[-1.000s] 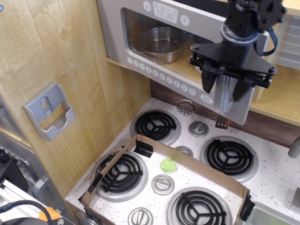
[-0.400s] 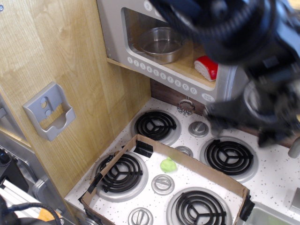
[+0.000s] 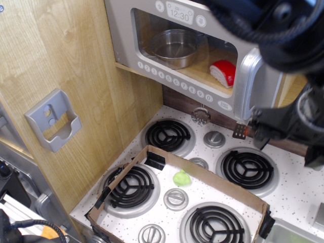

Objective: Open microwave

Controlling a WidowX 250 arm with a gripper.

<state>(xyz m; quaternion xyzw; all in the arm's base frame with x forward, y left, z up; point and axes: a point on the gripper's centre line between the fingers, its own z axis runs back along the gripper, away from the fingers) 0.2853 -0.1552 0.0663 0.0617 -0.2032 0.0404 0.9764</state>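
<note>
The silver-grey toy microwave (image 3: 152, 35) sits at the top, with a clock face reading 12:30 and a row of round number buttons along its lower edge. Through the door window I see a steel pot (image 3: 174, 48) and a red-and-white item (image 3: 224, 72). The chunky vertical silver handle (image 3: 248, 81) is at the door's right side. The door is partly open. My gripper (image 3: 286, 144) is blurred, below and to the right of the handle and clear of it. Its two dark fingers stand apart with nothing between them. The arm and cables (image 3: 273, 25) cover the microwave's top right.
A toy stove (image 3: 298, 177) with several black coil burners lies below. An open cardboard frame (image 3: 152, 152) rests on it around a green lump (image 3: 181, 178). A grey wall bracket (image 3: 53, 121) hangs on the wooden side panel at left. A small metal piece (image 3: 201, 115) sits at the backsplash.
A second ago my open fingers straddled the door handle. The gripper has since swung down and to the right, off the handle, which uncovers the red item inside.
</note>
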